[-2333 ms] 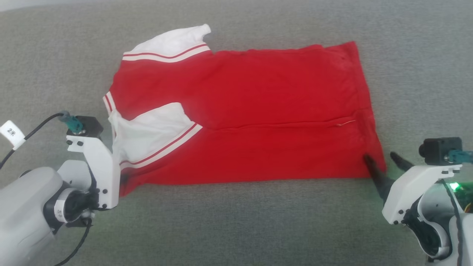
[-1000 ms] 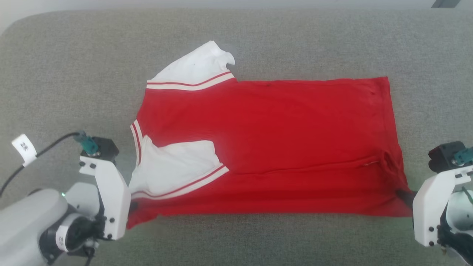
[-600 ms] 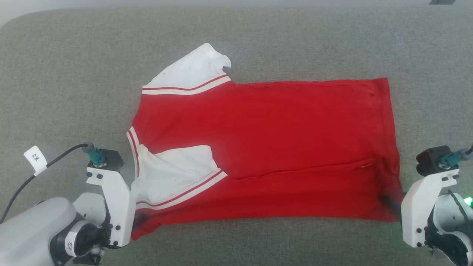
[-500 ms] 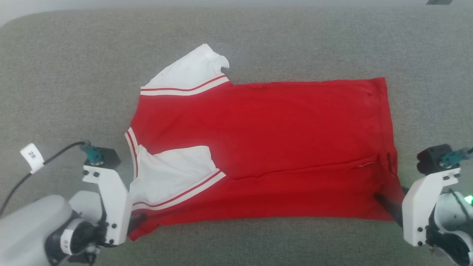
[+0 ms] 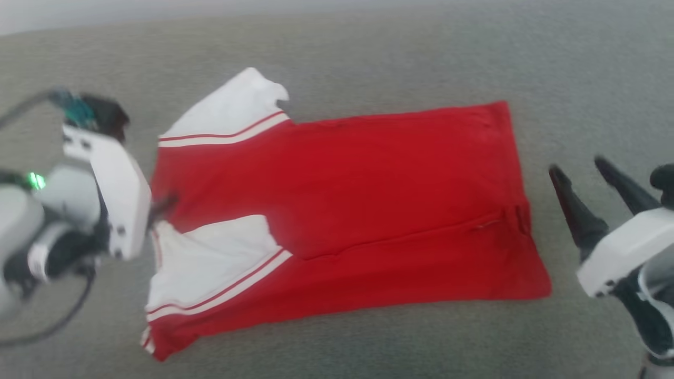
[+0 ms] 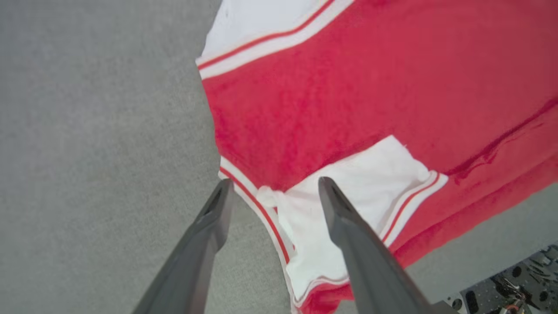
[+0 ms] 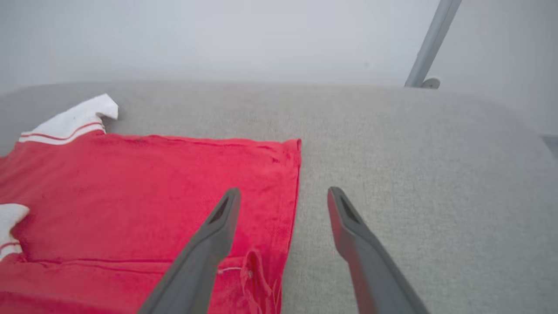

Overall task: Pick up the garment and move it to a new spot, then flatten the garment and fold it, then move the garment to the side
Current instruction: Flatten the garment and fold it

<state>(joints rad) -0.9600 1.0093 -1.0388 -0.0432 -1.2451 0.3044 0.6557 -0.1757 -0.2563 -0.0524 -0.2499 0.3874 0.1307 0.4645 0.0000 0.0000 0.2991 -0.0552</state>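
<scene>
The garment [image 5: 358, 195] lies spread flat on the grey cushion: a red body with two white short sleeves at its left end and a fold line along its near part. My left gripper [image 5: 160, 206] hovers at the garment's left edge, blurred in the head view. In the left wrist view the left gripper [image 6: 274, 187] is open, its fingers straddling the striped trim and the near white sleeve [image 6: 348, 196] from above. My right gripper [image 5: 579, 169] stands open just right of the hem, holding nothing. The right gripper [image 7: 284, 192] hangs over the cushion beside the hem edge of the garment [image 7: 152, 187].
The grey cushioned surface [image 5: 337, 58] stretches all around the garment, with a rounded far edge [image 7: 392, 93] against a pale wall. A slanted metal pole [image 7: 429, 43] stands behind at the right. A dark perforated panel [image 6: 514, 288] shows below the cushion's near edge.
The left gripper has opened and let go of the garment's near left corner. The left one rose toward the collar edge and the right one drew off to the right of the hem. The camera also shifted.
</scene>
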